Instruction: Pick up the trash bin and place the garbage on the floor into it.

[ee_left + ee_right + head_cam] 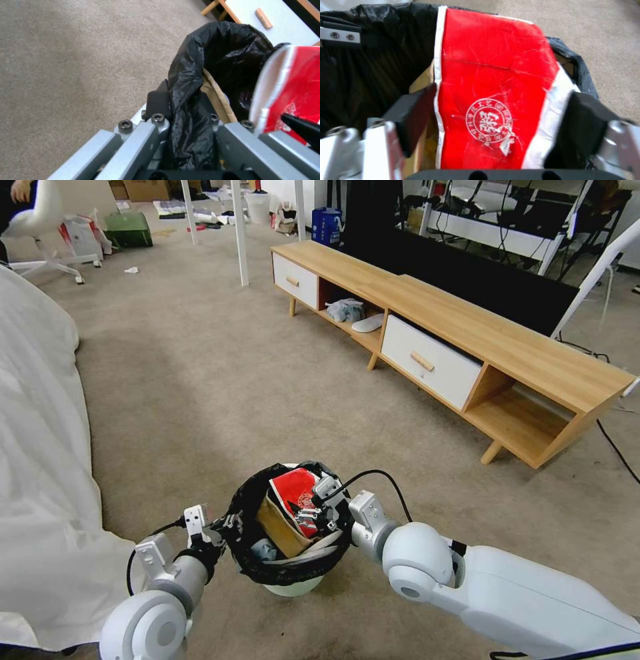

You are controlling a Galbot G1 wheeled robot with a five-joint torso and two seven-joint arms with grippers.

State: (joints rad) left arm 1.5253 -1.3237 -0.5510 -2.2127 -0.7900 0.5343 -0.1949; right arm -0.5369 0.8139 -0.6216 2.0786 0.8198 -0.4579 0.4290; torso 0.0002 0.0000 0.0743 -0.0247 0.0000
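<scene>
My left gripper [223, 523] is shut on the rim of the trash bin [293, 583], a small pale round bin lined with a crinkled black bag [220, 50]. In the left wrist view my left gripper [186, 110] pinches the folded bag edge. Inside the bin a red-white packet [297, 497] stands on end against a brown paper bag [283, 530]. My right gripper [320, 507] hangs over the bin's mouth. In the right wrist view my right gripper [503, 93] is open, its dark pads spread on either side of the flat packet [493, 75]. A crumpled white tissue [131, 269] lies far off on the carpet floor [200, 380].
A white cloth [40, 447] drapes along the left side down to the carpet. A long low wooden cabinet [467, 333] with white drawers runs along the right. White table legs [240, 233] and boxes stand at the back. A black cable [613, 447] lies at the far right.
</scene>
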